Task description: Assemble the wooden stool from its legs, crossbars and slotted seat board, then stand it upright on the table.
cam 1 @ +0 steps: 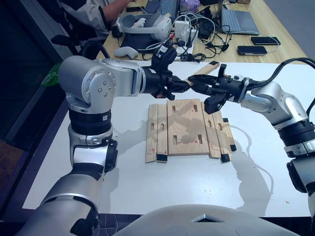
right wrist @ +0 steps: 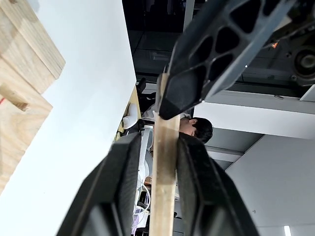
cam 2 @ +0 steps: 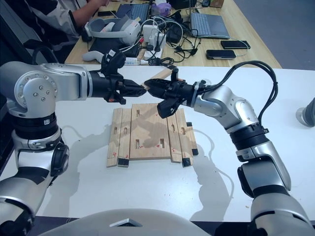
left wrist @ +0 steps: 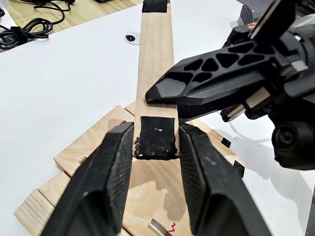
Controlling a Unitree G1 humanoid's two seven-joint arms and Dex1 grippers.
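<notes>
A wooden leg [cam 1: 207, 69] with black end caps hangs in the air over the far edge of the slotted seat board [cam 1: 184, 125]. My left gripper [left wrist: 156, 129] is shut on its near black cap. My right gripper [right wrist: 160, 140] comes in from the right, tip to tip with the left one, and its fingers [cam 2: 167, 87] are shut on the same leg. The seat board lies flat mid-table. Beside it lie more slotted wooden pieces, two on the left [cam 1: 153, 132] and others on the right [cam 1: 219, 137].
Behind the white table [cam 1: 147, 187] is a wooden desk with a headset [cam 1: 145, 24], tangled cables [cam 1: 197, 37], a laptop [cam 1: 236, 19] and phones [cam 1: 252, 49]. A grey object [cam 2: 306, 112] stands at the table's far right.
</notes>
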